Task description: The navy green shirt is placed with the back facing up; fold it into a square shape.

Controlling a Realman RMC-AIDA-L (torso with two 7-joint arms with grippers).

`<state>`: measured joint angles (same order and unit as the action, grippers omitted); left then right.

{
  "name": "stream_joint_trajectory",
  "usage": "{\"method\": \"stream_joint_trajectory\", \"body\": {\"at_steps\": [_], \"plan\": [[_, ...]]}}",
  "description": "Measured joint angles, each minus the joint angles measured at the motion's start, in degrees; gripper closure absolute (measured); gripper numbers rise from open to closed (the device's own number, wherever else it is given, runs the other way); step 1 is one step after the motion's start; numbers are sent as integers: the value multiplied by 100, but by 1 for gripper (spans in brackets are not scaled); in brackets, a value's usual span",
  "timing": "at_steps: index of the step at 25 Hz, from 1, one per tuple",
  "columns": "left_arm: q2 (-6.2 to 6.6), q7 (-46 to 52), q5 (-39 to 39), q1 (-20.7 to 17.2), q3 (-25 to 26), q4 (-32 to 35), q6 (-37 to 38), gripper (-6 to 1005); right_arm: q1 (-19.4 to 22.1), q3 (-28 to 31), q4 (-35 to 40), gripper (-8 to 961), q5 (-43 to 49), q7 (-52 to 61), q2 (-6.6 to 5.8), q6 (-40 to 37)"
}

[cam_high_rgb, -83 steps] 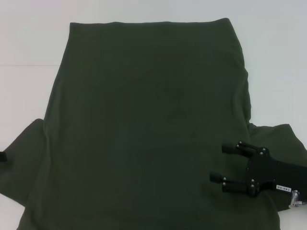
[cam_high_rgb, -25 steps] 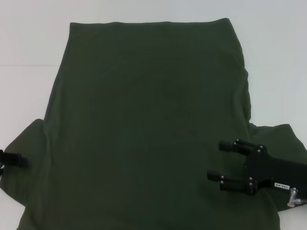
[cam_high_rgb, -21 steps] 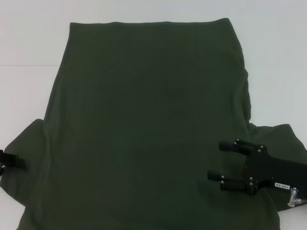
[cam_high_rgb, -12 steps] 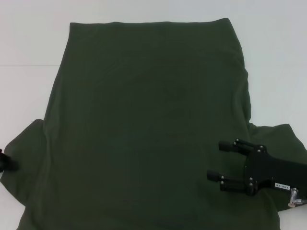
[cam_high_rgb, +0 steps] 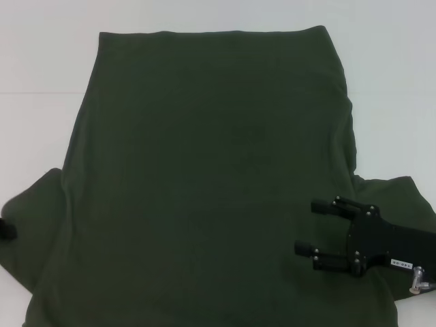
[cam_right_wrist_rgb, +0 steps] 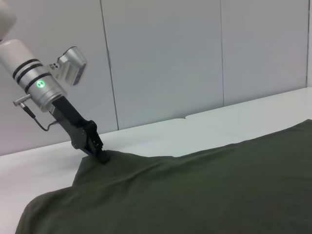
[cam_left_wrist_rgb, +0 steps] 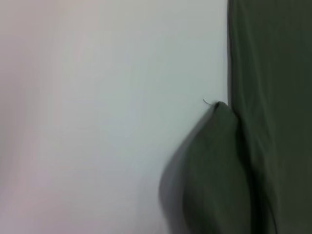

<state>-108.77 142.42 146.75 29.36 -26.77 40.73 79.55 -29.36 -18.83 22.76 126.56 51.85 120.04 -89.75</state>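
Note:
The navy green shirt (cam_high_rgb: 204, 170) lies spread flat on the white table, plain side up, hem at the far edge and a sleeve out to each side. My right gripper (cam_high_rgb: 310, 226) is open over the shirt by the right sleeve (cam_high_rgb: 398, 197), fingers pointing left with nothing between them. My left gripper (cam_high_rgb: 3, 229) shows only as a black tip at the picture's left edge, on the left sleeve (cam_high_rgb: 30, 211). From the right wrist view, the left gripper (cam_right_wrist_rgb: 101, 156) is pinched on the sleeve edge, and the shirt (cam_right_wrist_rgb: 195, 195) peaks up to it. In the left wrist view the sleeve tip (cam_left_wrist_rgb: 214, 161) shows.
The white table (cam_high_rgb: 41, 82) extends beyond the shirt on the left, right and far sides. A grey panelled wall (cam_right_wrist_rgb: 161, 63) stands behind the table. No other objects are on the table.
The left gripper came in onto the left sleeve and has drawn back toward the left edge. The right gripper has shifted slightly left and stays open.

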Motion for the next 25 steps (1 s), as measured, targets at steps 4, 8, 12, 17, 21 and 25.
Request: {"method": "stream_joint_trajectory", "body": {"at_steps": [4,8,12,17,21,25], "plan": [[81,1,-5,-97,19,137,20,996,-5,2,0,66,-45,0,0,-41],[184,22,-14,-158,142,202,45,995,5,-14,14,66,-120,0,-6,-81],[236,10,-26,-214,330,311,112,994,12,-19,29,67,-141,0,-8,-112],[267,7,-26,-201,381,459,231,992,11,-33,26,67,-141,0,-9,-117],[272,33,-25,-133,360,583,327,991,10,-43,17,67,-141,0,-9,-117],[278,59,-24,-47,361,635,472,990,10,-42,11,67,-141,0,-9,-117]]}}
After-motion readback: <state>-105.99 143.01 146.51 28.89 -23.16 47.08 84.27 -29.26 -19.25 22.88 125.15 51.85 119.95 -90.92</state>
